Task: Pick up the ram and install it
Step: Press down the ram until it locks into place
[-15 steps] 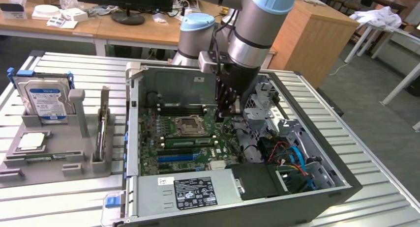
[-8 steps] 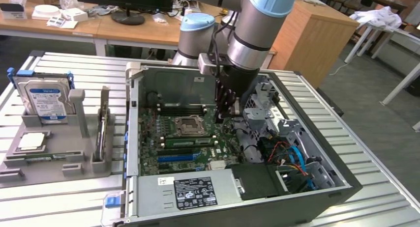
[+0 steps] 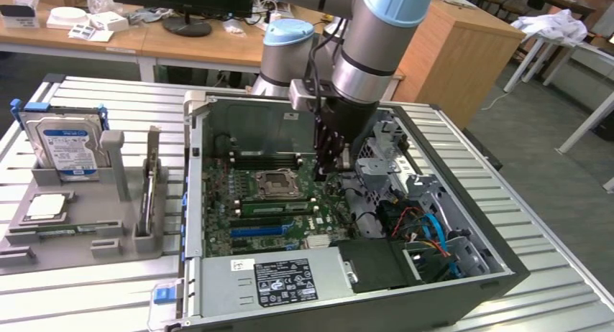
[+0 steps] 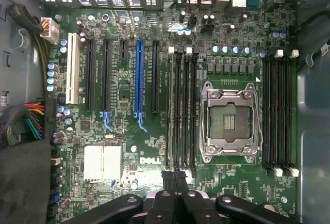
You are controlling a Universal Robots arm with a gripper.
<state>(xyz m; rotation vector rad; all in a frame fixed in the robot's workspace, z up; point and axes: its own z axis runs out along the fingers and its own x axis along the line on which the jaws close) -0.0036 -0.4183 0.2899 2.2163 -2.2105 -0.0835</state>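
Note:
The ram (image 4: pixel 169 110) is a thin green stick standing edge-up in the memory slot farthest from the empty processor socket (image 4: pixel 228 118). The exterior view has the same ram (image 3: pixel 273 207) lying in the slots just in front of the socket (image 3: pixel 278 182). My gripper (image 3: pixel 326 170) hangs inside the open computer case, above the motherboard beside the socket. Seen from the wrist, its black fingertips (image 4: pixel 169 176) are pressed together over the end of that slot bank, with nothing visible between them.
The case walls (image 3: pixel 197 203) surround the gripper; a drive cage and cables (image 3: pixel 422 224) lie at the exterior view's right. On the grey holder (image 3: pixel 82 217) outside the case stand a hard drive (image 3: pixel 62 141) and a square silver processor chip (image 3: pixel 48 206).

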